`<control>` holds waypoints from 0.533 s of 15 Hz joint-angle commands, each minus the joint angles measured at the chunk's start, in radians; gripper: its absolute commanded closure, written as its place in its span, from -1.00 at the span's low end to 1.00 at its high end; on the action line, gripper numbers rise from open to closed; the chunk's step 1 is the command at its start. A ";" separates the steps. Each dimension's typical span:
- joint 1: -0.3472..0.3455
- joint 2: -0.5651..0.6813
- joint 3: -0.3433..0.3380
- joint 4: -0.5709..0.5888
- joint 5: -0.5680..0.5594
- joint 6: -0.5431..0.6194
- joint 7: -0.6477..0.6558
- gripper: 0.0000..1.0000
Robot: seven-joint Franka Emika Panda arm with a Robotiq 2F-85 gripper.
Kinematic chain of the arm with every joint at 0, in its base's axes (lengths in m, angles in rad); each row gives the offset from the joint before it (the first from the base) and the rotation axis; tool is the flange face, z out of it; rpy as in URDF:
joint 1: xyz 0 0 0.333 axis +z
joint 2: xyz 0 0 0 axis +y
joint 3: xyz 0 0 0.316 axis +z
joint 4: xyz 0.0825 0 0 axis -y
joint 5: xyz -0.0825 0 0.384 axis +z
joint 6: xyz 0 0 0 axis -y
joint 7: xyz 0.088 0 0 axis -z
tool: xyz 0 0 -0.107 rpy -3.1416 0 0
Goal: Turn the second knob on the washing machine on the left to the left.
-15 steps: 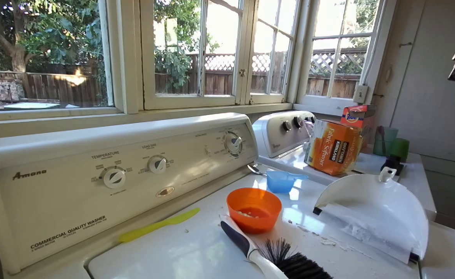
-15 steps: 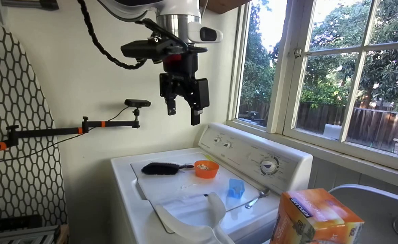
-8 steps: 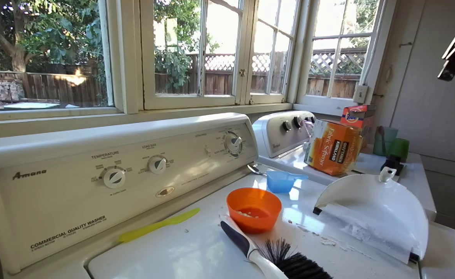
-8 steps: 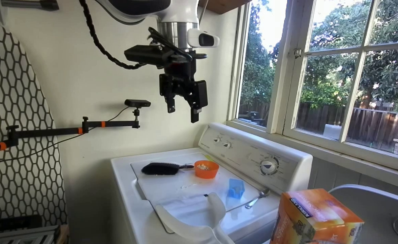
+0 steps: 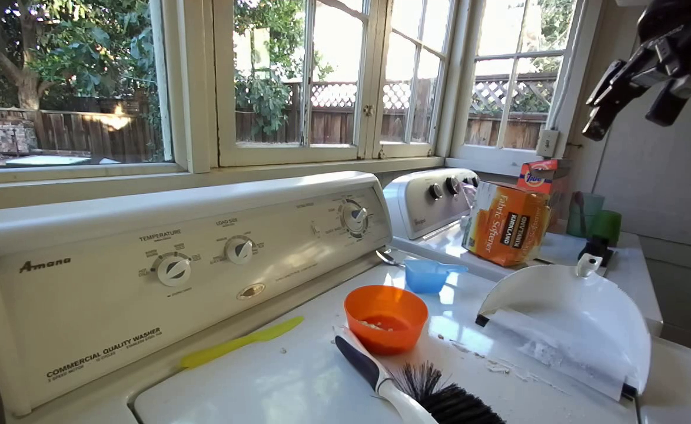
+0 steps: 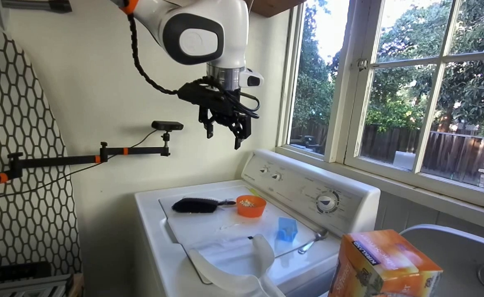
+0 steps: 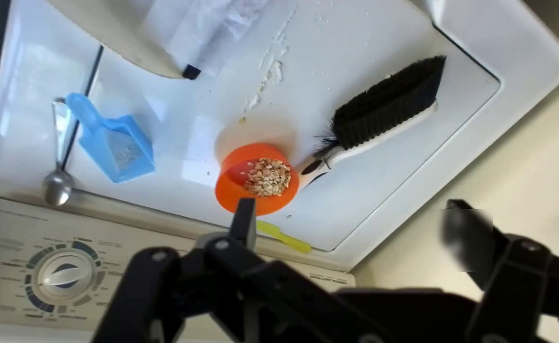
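The knob (image 5: 239, 251) we want sits on the washer (image 5: 233, 377), in the middle of three on its panel (image 5: 207, 300), marked Load Size, between the Temperature knob (image 5: 174, 270) and the dial (image 5: 355, 218). Our gripper (image 6: 224, 141) hangs higher than the panel and well apart from it, its fingers (image 5: 601, 115) spread with nothing between them. We take the knob to be hard plastic mounted on the panel, so its weight hardly matters: it is there to be twisted, not lifted. We expect it to be stiff at first and then to give in clicks, and its smooth look suggests our fingers could skid. The hold we would choose is the raised ridge (image 5: 242, 249) across its face, one finger along each flat side, with the gripper squared to the panel's slope. A firm but modest squeeze should do; pulling outward might work the knob loose. We read "left" as counterclockwise, so we should leave the gripper room to roll that way. We cannot make the knob out in the wrist view; it shows in both exterior views, so we would aim by those.
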 commanded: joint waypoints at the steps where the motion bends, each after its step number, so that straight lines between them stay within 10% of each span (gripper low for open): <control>1: 0.000 0.131 0.021 0.095 0.086 -0.003 -0.119 -1.00; 8: -0.032 0.298 0.122 0.241 0.147 -0.028 -0.251 -1.00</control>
